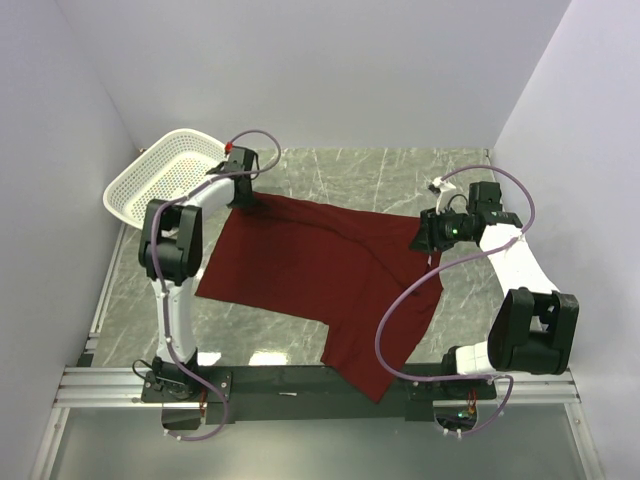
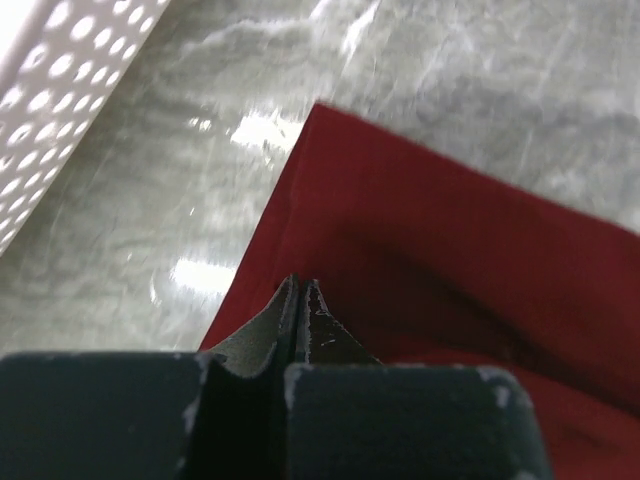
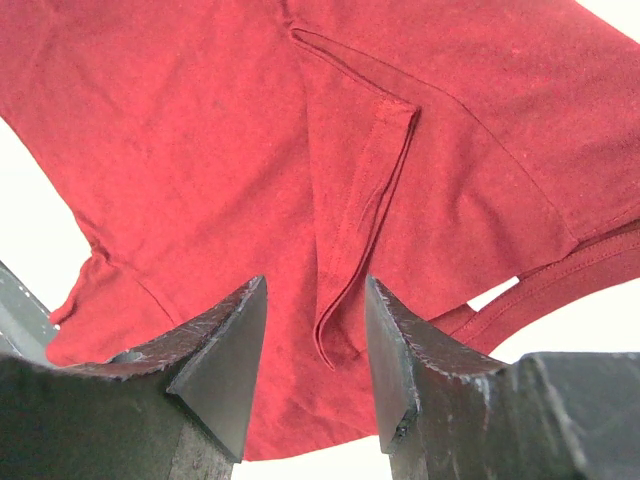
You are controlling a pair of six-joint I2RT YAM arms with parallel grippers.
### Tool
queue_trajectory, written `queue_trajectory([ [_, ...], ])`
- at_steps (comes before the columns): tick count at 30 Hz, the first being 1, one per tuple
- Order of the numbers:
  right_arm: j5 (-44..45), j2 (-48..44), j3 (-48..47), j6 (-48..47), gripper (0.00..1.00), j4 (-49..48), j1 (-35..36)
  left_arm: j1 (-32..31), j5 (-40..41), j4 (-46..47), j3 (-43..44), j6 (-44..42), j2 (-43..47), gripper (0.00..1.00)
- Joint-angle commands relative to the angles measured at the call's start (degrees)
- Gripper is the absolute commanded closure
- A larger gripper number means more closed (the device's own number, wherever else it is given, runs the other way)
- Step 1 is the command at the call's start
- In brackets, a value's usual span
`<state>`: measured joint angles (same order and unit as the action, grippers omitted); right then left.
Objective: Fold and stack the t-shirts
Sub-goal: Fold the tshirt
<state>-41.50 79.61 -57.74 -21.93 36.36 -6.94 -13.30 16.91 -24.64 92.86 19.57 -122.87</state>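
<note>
Marble table [image 1: 400,165] bears maroon t-shirt [image 1: 310,265] and white basket [image 1: 165,180].

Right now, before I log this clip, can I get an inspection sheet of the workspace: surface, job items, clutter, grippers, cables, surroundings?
Surface: grey marble-patterned table.
Job's things: one maroon t-shirt, spread out and unfolded, its near-right part reaching past the table's near edge.
Clutter: white perforated basket at the far-left corner, apart from the shirt.
Grippers: left gripper shut on the shirt's edge near its far-left corner; right gripper open, held above the shirt with nothing between its fingers.
Cables: purple cables loop along both arms; the right arm's loop hangs over the shirt.
Surroundings: pale walls on three sides; metal rail along the near edge.
</note>
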Motion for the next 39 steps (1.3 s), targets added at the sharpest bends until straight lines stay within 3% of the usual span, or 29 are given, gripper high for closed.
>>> queue_trajectory([
  [1,-0.16,-2.01,-0.27,-0.04,0.49,-1.38,0.17,0.2,-1.52,4.6,-3.81,-0.85,6.76,1.0],
  [33,0.01,-2.44,-0.36,-0.83,0.49,-1.2,0.17,1.79,1.9,3.82,-9.45,-1.38,11.07,1.0],
  [34,0.01,-2.36,-0.27,-0.83,0.49,-1.2,0.17,1.96,2.16,3.12,-9.45,-1.12,11.16,0.95],
  [37,0.01,-2.45,-0.36,-0.83,0.49,-1.38,0.26,2.66,2.96,2.49,-10.32,0.46,13.6,0.62],
  [39,-0.08,-2.36,-0.45,-0.83,0.49,-1.29,0.17,3.01,1.82,3.98,-12.25,0.99,16.07,0.59],
])
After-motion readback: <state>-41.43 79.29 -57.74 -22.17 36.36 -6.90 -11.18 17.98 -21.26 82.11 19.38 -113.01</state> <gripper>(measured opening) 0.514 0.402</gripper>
